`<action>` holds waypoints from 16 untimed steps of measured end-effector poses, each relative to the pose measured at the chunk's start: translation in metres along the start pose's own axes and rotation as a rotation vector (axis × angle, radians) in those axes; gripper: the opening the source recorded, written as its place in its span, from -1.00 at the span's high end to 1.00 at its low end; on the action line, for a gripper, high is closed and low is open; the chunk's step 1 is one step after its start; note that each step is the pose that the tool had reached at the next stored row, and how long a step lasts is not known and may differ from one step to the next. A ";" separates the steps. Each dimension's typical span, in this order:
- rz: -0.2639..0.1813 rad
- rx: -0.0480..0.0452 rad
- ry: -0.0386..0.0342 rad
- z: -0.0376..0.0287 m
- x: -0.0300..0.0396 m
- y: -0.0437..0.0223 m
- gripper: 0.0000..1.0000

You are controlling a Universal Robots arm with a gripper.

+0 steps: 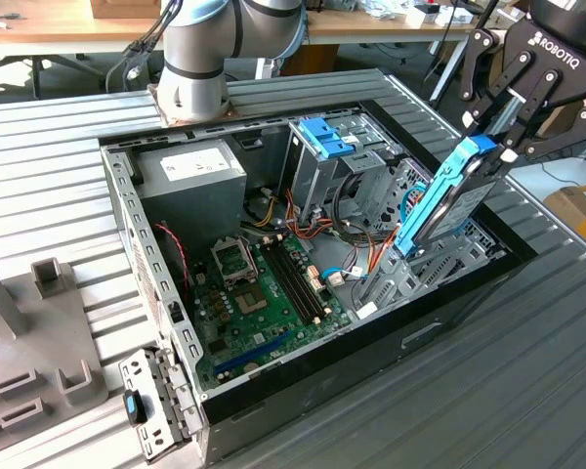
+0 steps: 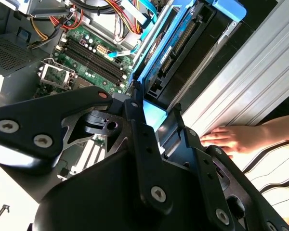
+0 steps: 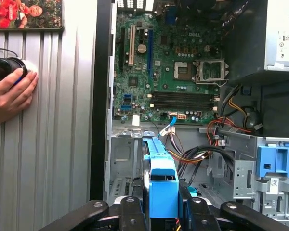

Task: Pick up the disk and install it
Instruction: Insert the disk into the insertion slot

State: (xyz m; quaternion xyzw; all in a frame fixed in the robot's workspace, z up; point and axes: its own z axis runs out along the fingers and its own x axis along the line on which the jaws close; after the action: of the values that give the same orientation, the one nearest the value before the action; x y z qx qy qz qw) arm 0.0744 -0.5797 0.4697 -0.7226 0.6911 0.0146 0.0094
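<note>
- Item: disk (image 1: 439, 200), blue frame.
- Location: tilted above case (image 1: 449, 315), lower end apparently inside drive bay (image 3: 123, 163) at case corner. Seating hard to judge.
- Holder: gripper (image 1: 495, 137), fingers clamped on disk's upper end.
- Step: insertion.
- You: square blue frame to bay walls, lower straight, steer off cables (image 3: 202, 153) beside bay.
- Note: person's hand (image 3: 12, 94) on table (image 3: 58, 144) outside case.

1 disk (image 1: 439, 210), 1 claw (image 1: 492, 137)
</note>
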 end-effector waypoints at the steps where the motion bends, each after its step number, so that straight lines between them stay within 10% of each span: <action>1: 0.000 0.0000 0.0002 0.0003 0.0000 0.0000 0.27; 16: 0.000 -0.0002 0.0003 0.0102 0.0005 -0.0010 0.27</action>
State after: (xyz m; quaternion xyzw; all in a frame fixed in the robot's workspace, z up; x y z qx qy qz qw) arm 0.0753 -0.5798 0.4595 -0.7227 0.6909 0.0146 0.0092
